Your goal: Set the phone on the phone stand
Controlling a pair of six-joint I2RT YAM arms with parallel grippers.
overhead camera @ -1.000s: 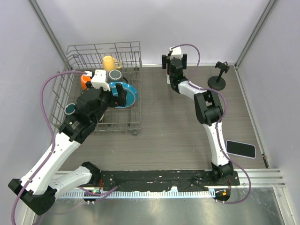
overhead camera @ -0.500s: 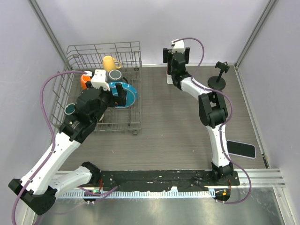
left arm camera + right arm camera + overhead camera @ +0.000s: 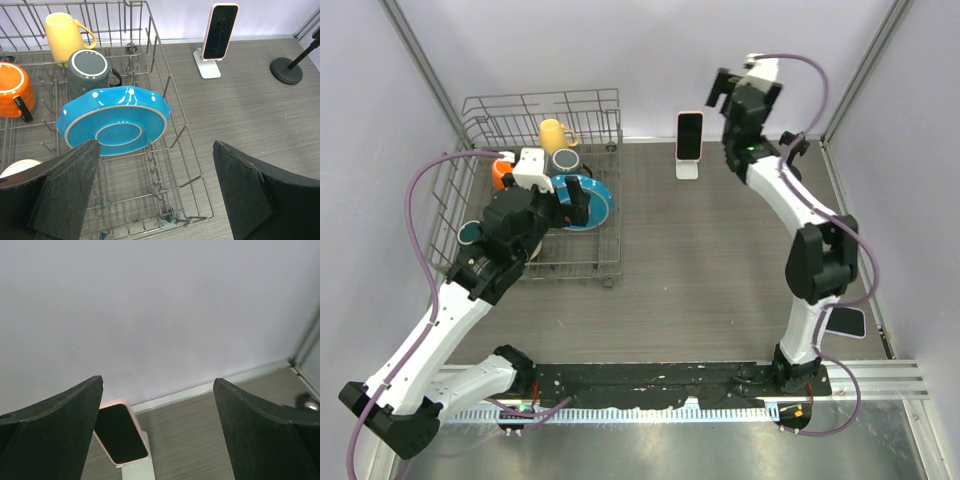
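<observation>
A pink-edged phone with a dark screen leans upright on a white phone stand at the back of the table. It also shows in the left wrist view on the stand, and in the right wrist view. My right gripper is open and empty, raised to the right of the phone, apart from it. My left gripper is open and empty above the dish rack.
The wire rack holds a blue plate, a yellow mug, a grey mug and an orange mug. A black round-based stand is at the back right. A second dark phone lies at the right edge.
My right gripper has let go of the phone, leaving it on the stand, and has moved up and to the right. The left arm has not moved.
</observation>
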